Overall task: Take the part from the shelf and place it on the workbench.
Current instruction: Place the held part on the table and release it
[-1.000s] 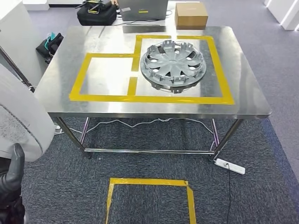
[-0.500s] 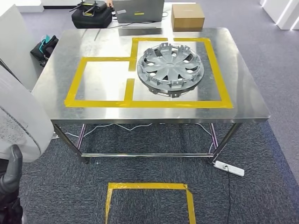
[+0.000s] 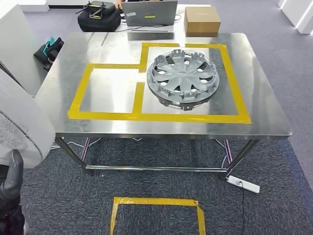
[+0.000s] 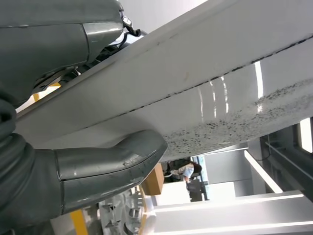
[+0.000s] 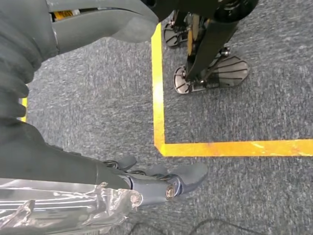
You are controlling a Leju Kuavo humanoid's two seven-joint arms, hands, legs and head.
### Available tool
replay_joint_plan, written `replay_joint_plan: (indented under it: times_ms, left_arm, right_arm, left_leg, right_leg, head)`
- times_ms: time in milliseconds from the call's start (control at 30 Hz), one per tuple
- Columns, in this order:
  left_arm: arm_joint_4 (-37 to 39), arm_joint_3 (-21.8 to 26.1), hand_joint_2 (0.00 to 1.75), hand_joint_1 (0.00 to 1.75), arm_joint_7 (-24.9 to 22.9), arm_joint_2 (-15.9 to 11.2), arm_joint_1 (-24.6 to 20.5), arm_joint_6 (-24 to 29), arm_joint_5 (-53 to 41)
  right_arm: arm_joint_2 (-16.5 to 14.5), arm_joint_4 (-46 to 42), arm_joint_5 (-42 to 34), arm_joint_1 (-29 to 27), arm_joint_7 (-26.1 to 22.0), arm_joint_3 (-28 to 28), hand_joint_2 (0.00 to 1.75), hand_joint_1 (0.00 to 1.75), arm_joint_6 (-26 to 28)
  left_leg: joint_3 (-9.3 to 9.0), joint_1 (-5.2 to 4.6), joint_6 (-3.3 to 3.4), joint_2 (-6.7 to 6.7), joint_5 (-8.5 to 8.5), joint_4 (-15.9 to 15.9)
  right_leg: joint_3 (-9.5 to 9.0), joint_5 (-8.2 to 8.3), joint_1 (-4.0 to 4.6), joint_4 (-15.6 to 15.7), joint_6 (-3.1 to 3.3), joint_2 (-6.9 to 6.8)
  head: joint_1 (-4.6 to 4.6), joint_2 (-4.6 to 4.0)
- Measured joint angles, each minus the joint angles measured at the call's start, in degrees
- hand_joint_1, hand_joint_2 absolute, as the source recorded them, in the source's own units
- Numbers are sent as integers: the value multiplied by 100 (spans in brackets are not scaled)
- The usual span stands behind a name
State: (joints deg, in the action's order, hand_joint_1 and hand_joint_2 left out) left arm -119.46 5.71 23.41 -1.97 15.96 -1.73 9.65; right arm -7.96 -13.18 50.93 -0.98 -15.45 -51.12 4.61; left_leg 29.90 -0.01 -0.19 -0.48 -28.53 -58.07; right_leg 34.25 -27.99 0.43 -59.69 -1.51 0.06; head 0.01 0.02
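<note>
Left robot hand (image 3: pixel 9 188) grasping big white panel (image 3: pixel 20 127), thumb (image 4: pixel 110 164) pressed on face for carrying; surface (image 3: pixel 265 117) well ahead. Right robot hand (image 5: pixel 158 183) hanging, fingers loose, released.

Right hand (image 5: pixel 110 98), fingers apart, above grey carpet (image 5: pixel 92 112) with yellow tape (image 5: pixel 158 98).

It looks like a robotics test lab in an office: grey carpet (image 3: pixel 155 176) marked with yellow tape (image 3: pixel 157 201), a steel workbench (image 3: pixel 55 100), a laptop (image 3: pixel 149 12).
</note>
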Motion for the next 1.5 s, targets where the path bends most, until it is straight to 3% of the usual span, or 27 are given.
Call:
replay_joint_plan:
  times_ms: [100,133,200,267,300,333,400,433,467,567,633,733,767,800,833,900,967,1000,1033,1133,1200,1333,1433,1500]
  left_arm:
    - [-2,-1,175,175,0,1,-7,1,-4]
    - [-3,-1,175,175,0,-1,-14,2,-5]
    - [-2,-2,175,175,0,1,-16,4,-5]
    - [-1,-3,175,175,0,2,-9,7,-5]
    - [-1,-3,175,175,0,2,-8,8,-5]
    - [-1,-3,175,175,0,2,-7,8,-5]
    - [-1,-2,175,175,0,2,-5,8,-5]
    - [-1,-2,175,175,-1,2,-3,8,-5]
    - [-1,-2,175,175,-1,2,0,9,-5]
    - [-2,-3,175,175,0,4,3,9,-3]
    - [-3,-1,175,175,0,4,4,7,-3]
    - [-2,-1,175,175,0,5,4,3,-7]
    - [-2,-1,175,175,0,6,7,3,-7]
    - [-1,-1,175,175,0,7,9,2,-7]
    - [-1,-1,175,175,0,7,10,2,-6]
    - [-1,-1,175,175,0,10,9,4,-6]
    - [-2,-1,175,175,3,14,10,14,-9]
    - [-3,-1,175,175,5,16,15,25,-13]
    - [-4,-2,175,175,9,20,21,35,-16]
    - [-6,-2,175,175,16,27,31,52,-27]
    - [-8,-2,175,175,17,31,31,55,-30]
    - [-12,-3,175,175,17,34,33,57,-29]
    - [-12,-3,175,175,17,36,34,57,-30]
    - [-12,-3,175,175,17,37,35,56,-30]
  right_arm:
    - [-1,0,0,-4,-4,0,175,0,-2]
    - [-1,0,-1,3,-5,0,175,0,-2]
    - [2,0,-1,9,-7,-1,175,0,-1]
    - [2,0,0,0,-6,-2,175,0,-1]
    - [1,0,0,-6,-6,-2,175,0,-2]
    - [0,0,0,-9,-5,-2,175,0,-3]
    - [-1,0,0,-9,-4,-2,175,0,-4]
    - [-1,0,0,-6,-5,-2,175,0,-4]
    - [0,-1,0,-2,-6,-2,175,0,-3]
    - [3,-2,-1,3,-6,-2,175,0,-3]
    - [3,-2,-1,21,-6,-2,175,0,-4]
    - [-2,0,0,35,-5,0,175,0,-8]
    - [-2,0,0,26,-5,-1,175,0,-8]
    - [-1,0,0,17,-4,-1,175,0,-7]
    - [-1,0,0,12,-4,-2,175,0,-7]
    - [0,0,0,6,-3,-3,175,0,-8]
    - [-1,0,3,6,2,-4,175,0,-13]
    - [-2,0,7,6,8,-4,175,0,-16]
    - [-2,0,10,6,13,-4,175,0,-18]
    - [-2,0,17,6,24,-5,175,0,-22]
    - [-2,0,17,8,26,-8,175,0,-19]
    - [-2,0,20,7,27,-12,175,0,-21]
    - [-2,0,22,7,28,-14,175,0,-22]
    - [-2,0,28,7,28,-18,175,0,-22]
  left_leg:
    - [30,1,-90,7,-24,-235]
    - [172,5,-117,11,-87,-487]
    - [635,17,-163,12,-328,-1141]
    - [1018,22,-176,13,-512,-1494]
    - [1083,22,-169,13,-460,-1427]
    - [1066,20,-157,13,-280,-1205]
    - [925,12,-123,30,267,-535]
    - [862,6,-103,41,451,-268]
    - [817,1,-82,48,541,-94]
    - [686,16,17,31,548,31]
    - [582,34,88,30,545,39]
    - [501,33,132,27,447,40]
    - [461,33,134,20,404,40]
    - [403,33,132,13,358,40]
    - [331,33,123,8,306,40]
    - [182,28,90,5,202,35]
    - [111,15,36,0,134,30]
    - [107,6,12,-4,112,27]
    - [104,2,40,-4,100,34]
    - [74,-12,215,4,111,66]
    - [55,-16,231,5,119,108]
    - [31,-17,176,5,115,172]
    - [18,-7,6,5,118,206]
    - [15,-3,-52,5,121,214]
  right_leg:
    - [-208,52,-38,71,109,14]
    - [-277,41,-52,89,128,17]
    - [-339,-14,-60,101,149,23]
    - [-412,-97,-62,102,147,34]
    - [-470,-147,-64,103,141,39]
    - [-539,-201,-68,104,129,44]
    - [-654,-328,-66,106,83,54]
    - [-702,-395,-60,123,52,54]
    - [-762,-447,-50,154,21,54]
    - [-944,-469,-39,202,-80,39]
    - [-790,-564,-43,-131,-136,31]
    - [-71,-993,-49,-1161,-175,28]
    - [113,-1093,-48,-1327,-177,27]
    - [204,-1067,-48,-1300,-172,27]
    - [203,-882,-47,-1080,-163,27]
    - [69,-280,-43,-402,-126,26]
    - [-32,33,-28,-18,-70,19]
    - [-59,64,-22,15,-47,17]
    - [-82,82,-23,28,-39,17]
    - [-102,157,-32,57,-60,34]
    - [-103,141,-31,60,-37,45]
    - [-102,112,-27,60,5,45]
    - [-103,103,-23,58,18,43]
    - [-105,103,-22,58,20,42]
  head:
    - [-29,0]
    - [-43,0]
    - [-66,0]
    - [-63,0]
    - [-64,0]
    - [-63,0]
    - [-72,0]
    - [-75,0]
    - [-76,0]
    - [-47,0]
    - [-17,-1]
    - [7,0]
    - [9,0]
    - [13,0]
    - [13,0]
    - [11,0]
    - [5,0]
    - [2,0]
    - [-3,0]
    - [-25,0]
    - [-29,0]
    - [-29,0]
    - [-28,0]
    - [-26,0]
